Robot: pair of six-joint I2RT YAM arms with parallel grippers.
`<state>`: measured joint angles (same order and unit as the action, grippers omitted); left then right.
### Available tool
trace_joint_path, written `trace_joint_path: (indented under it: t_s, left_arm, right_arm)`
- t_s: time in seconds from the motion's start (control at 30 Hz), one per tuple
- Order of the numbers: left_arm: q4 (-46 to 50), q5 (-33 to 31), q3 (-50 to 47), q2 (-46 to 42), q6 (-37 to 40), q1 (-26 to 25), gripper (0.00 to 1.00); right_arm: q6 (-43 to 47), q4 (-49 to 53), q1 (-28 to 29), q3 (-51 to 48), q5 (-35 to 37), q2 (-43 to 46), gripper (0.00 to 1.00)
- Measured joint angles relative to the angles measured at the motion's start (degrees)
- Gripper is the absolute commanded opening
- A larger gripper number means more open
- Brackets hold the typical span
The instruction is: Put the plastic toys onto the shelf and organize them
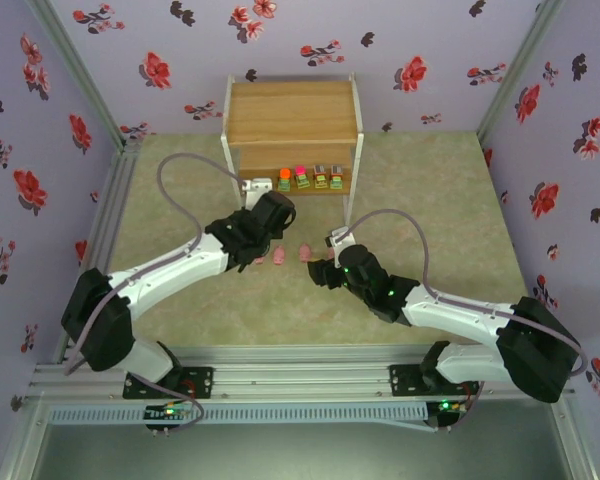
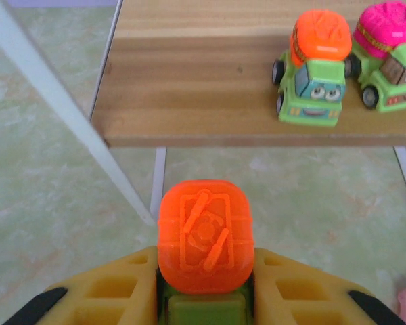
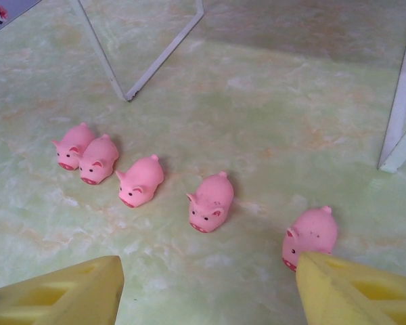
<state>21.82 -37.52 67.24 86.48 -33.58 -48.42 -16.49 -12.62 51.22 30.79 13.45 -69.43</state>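
Lilac walls (image 1: 130, 40) printed with red and black flowers close in a pale green, marbled table top (image 1: 430, 200). The shelf (image 1: 292, 120) stands at the far side, ahead of both arms.

The left gripper (image 2: 204, 298) is clamped on a toy truck (image 2: 205, 233) with a green body and an orange top. It sits between the yellow fingers (image 2: 101, 294), its top turned to the wrist camera. Just ahead of this gripper is the near edge of the shelf's lower board (image 2: 189, 88). On that board, ahead and to the gripper's right, stands an orange-topped truck (image 2: 314, 68). Close beside that one, farther right, is a magenta-topped truck (image 2: 392, 54). Seen from above, two grey-topped trucks (image 1: 328, 180) carry the row on to the right.

The right gripper (image 3: 210, 298) hangs over the table with its fingers partly open and nothing between them. Five pink pigs (image 3: 211, 202) lie on the table ahead of it, in a loose row slanting from far left to near right. The two leftmost touch each other. The nearest pig (image 3: 310, 237) lies well below the tip of the right-hand finger (image 3: 358, 291). White shelf legs (image 3: 399, 115) stand beyond the pigs.
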Motion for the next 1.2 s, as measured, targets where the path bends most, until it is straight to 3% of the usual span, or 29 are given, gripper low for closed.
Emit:
trace_joint_path:
  t_s: [0.73, 1.2]
  left_arm:
    - [-2.5, 3.1, 12.0, 9.9, 7.2, 6.6, 0.29]
    - [-3.7, 4.2, 13.5, 13.1, 7.8, 8.8, 0.29]
  right_arm:
    - [-0.2, 0.0, -0.6, 0.0, -0.7, -1.2, 0.58]
    - [-0.2, 0.0, -0.6, 0.0, -1.3, -1.5, 0.58]
